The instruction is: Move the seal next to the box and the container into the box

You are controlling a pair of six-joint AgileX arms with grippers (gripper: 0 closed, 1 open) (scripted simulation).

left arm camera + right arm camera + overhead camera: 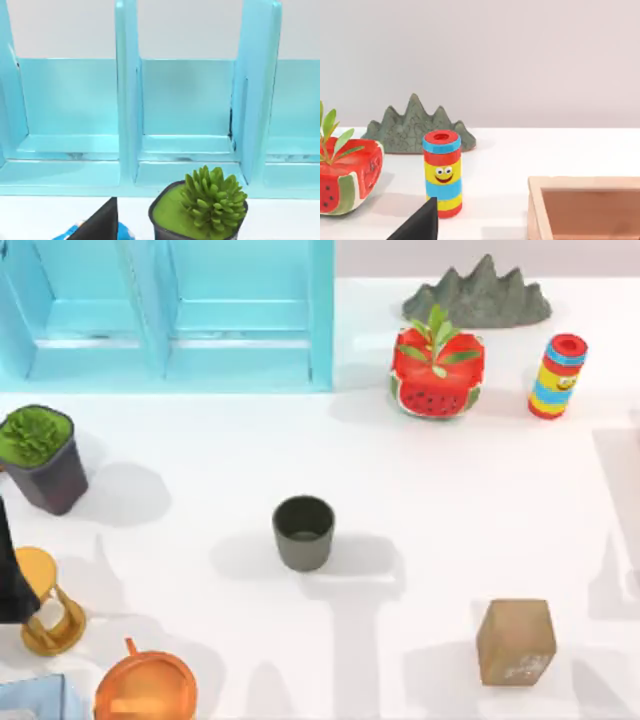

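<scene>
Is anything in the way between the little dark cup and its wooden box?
Nothing visible does: right of the cup the table lies bare, and the seal sits off that line. The box appears in the right wrist view.

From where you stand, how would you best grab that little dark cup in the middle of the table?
Probably by its rim, from straight above: the dark grey-green cup stands upright, open mouth up, with no handle and bare table all around. One claw finger inside, one outside, should pinch the wall.
</scene>
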